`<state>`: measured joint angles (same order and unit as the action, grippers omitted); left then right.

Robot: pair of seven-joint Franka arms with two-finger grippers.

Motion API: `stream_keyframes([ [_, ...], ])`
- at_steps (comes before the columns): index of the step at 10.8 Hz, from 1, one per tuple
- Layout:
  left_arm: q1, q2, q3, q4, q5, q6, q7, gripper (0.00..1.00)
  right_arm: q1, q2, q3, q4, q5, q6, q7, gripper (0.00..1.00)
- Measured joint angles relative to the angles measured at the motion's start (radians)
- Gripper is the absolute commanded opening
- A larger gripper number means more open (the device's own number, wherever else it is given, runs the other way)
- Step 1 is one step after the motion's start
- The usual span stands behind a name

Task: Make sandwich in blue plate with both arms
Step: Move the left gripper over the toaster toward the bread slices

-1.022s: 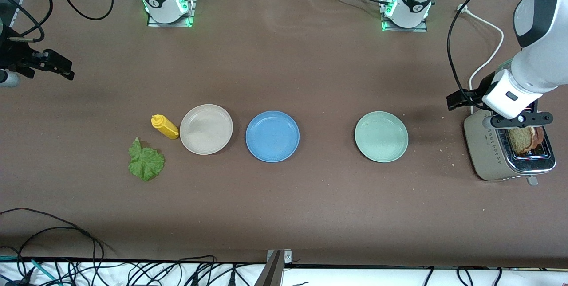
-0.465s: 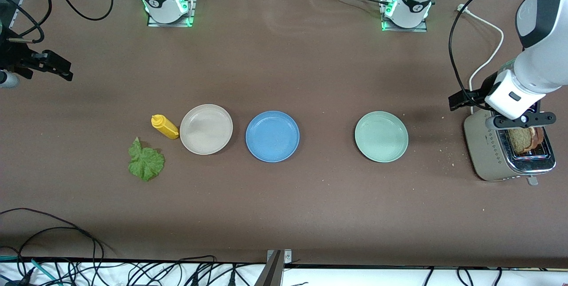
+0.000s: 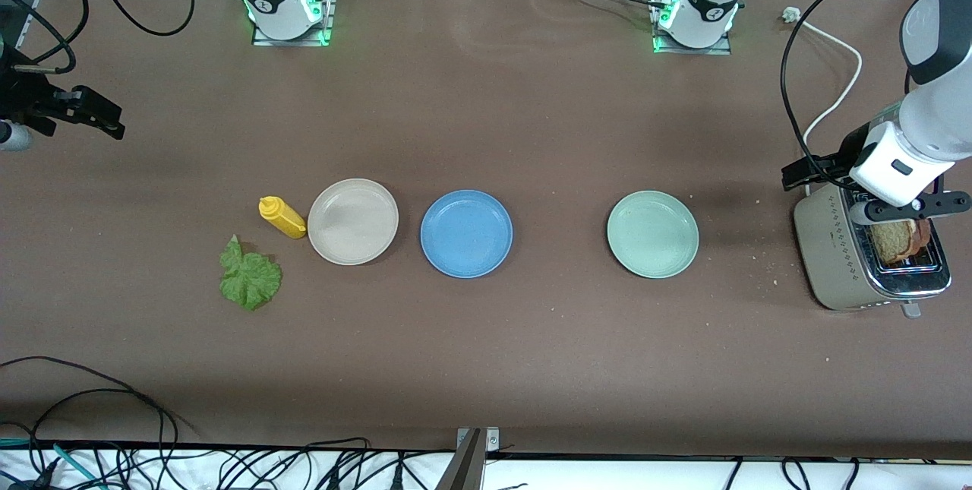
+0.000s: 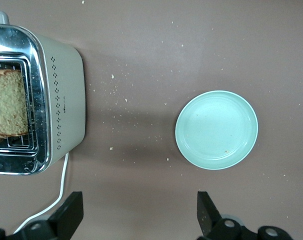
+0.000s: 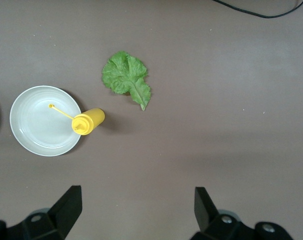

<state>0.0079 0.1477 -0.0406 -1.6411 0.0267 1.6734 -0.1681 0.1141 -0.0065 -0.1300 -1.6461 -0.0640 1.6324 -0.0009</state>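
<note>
Left pincer (image 3: 908, 205) shifted outward over toaster (image 3: 866, 254), open, right pincer (image 5: 136, 212) open, waiting.

Your left gripper (image 3: 908, 207) hangs open over toaster (image 3: 850, 262). Blue plate (image 3: 466, 233) bare; beige plate (image 3: 352, 221) close beside; mustard bottle (image 3: 282, 217) touching that plate's rim.

two white arms, the left arm (image 3: 923, 125) at the right edge of the frame, with dark grey joint caps, looping black cables, green-lit bases (image 3: 285, 0) along the top, and black grippers.
</note>
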Motion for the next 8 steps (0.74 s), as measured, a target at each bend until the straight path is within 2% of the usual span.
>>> stream_keyframes([
  [8,0.033,0.0,0.001,0.0,0.0,-0.018,0.0,1.0,0.0,0.0,0.0,0.001,-0.001,0.0,0.0,1.0],
])
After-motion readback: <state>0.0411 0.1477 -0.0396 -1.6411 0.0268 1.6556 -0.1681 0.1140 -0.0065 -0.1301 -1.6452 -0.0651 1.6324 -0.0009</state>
